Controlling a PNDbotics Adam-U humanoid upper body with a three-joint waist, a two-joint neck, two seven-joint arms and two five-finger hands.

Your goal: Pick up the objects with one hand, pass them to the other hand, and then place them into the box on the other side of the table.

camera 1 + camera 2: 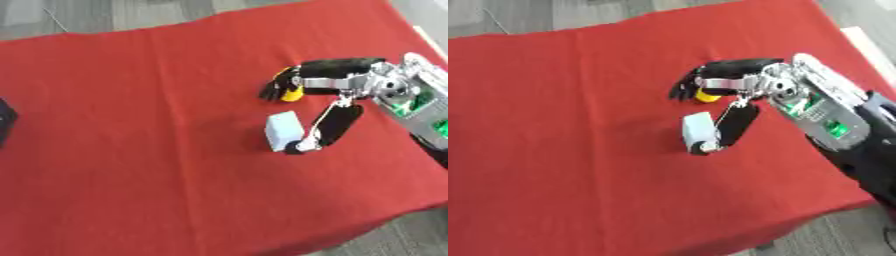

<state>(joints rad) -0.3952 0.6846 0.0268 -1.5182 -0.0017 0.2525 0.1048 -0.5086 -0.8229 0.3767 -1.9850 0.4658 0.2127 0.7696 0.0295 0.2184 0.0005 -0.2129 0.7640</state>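
On the red cloth [157, 125] covering the bench, in the left eye view, the right hand [328, 75] reaches in from the right edge with its fingers [278, 86] curled down over a small yellow object [292, 93], hovering above it. Its thumb [325, 131] stretches toward the near side and hovers in front of a pale blue-white block [283, 131] standing on the cloth just below the yellow object. No writing or label can be read on either thing. A dark shape [5, 122] shows at the left edge; what it is cannot be told.

In the right eye view the same hand is open over the yellow object, which sits under the fingertips, while the block stands just beside the thumb tip. The silver wrist [820, 107] shows green parts inside, without legible markings.
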